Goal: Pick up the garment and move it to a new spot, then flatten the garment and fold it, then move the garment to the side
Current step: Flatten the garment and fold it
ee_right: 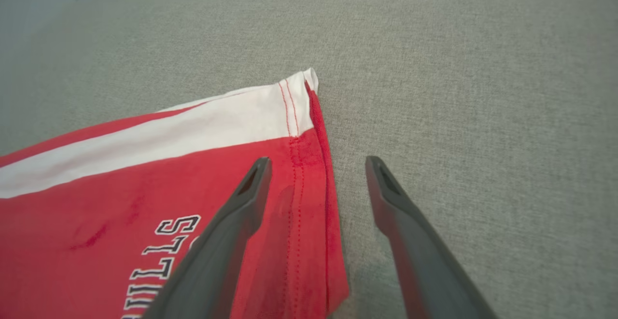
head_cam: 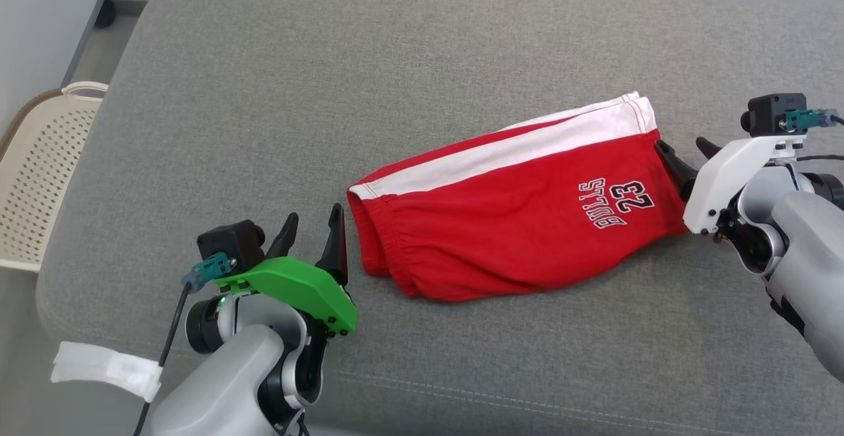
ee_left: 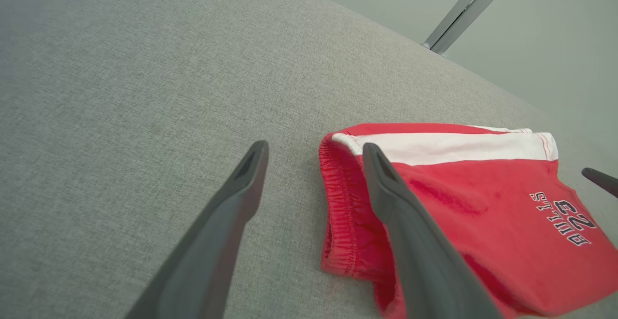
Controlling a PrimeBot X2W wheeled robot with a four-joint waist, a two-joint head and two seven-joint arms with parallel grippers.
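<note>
Garment (head_cam: 521, 218): red shorts with a white side stripe, lying doubled over on the grey cushion (head_cam: 297, 60), from centre to right of centre in the head view. The elastic waistband (head_cam: 386, 251) is toward the lower left and the leg hem (head_cam: 643, 116) toward the upper right.

Left gripper (head_cam: 313, 215): jaws apart, nothing held, set just beside the waistband at lower left. Right gripper (head_cam: 680, 144): jaws apart, nothing held, set at the hem near the right edge. In the right wrist view the hem is straddled by the two fingers; whether the cloth is touched cannot be told.

Judgement: one fold is taken as laid, and a grasp at both ends is called for. All layers should be pinched together at each end, with the lower finger slid along the cushion under the cloth. The ends should be lifted evenly, so that the layers are not sheared apart.
</note>
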